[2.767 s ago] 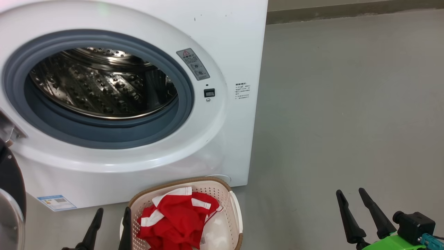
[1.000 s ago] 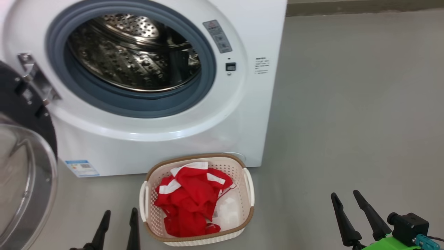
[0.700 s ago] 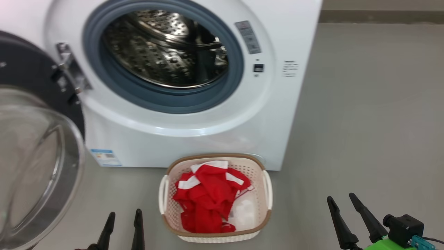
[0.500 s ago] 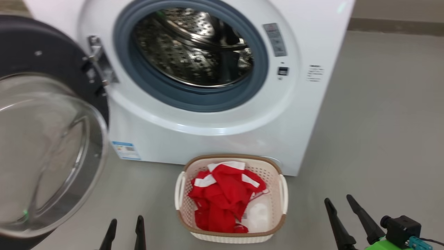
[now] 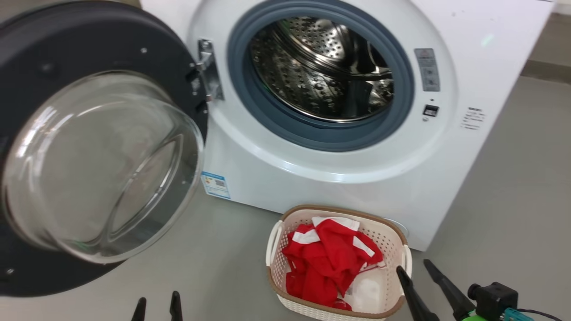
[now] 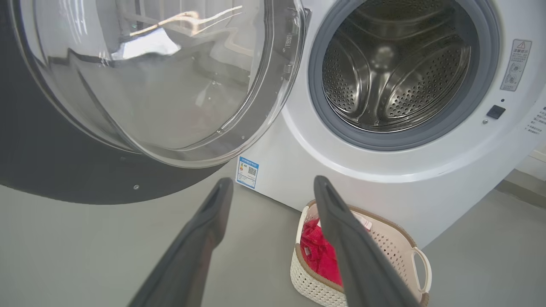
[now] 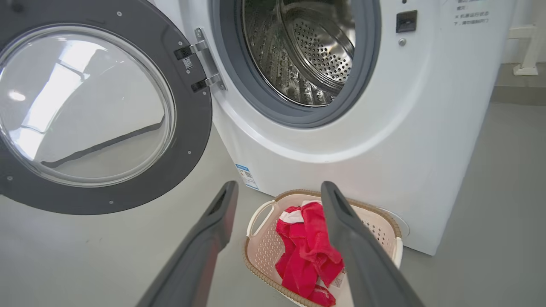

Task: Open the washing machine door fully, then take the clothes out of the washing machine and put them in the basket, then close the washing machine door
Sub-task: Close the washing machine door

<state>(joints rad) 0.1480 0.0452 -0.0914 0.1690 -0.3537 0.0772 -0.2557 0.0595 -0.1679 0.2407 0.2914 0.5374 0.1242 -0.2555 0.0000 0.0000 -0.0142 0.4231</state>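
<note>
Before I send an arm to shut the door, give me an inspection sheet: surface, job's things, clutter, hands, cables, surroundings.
Surface: smooth grey floor.
Job's things: washing machine door swung wide open to the left on its hinge. The drum of the washing machine shows no garments. Red clothes piled in the basket, which stands on the floor just in front of the machine.
Clutter: nothing seen.
Hands: left hand open, empty, low before the door; right hand open, empty, by the basket's right rim.
Cables: thin dark cable at the camera beside the right hand.
Surroundings: wall skirting behind, to the right.
</note>
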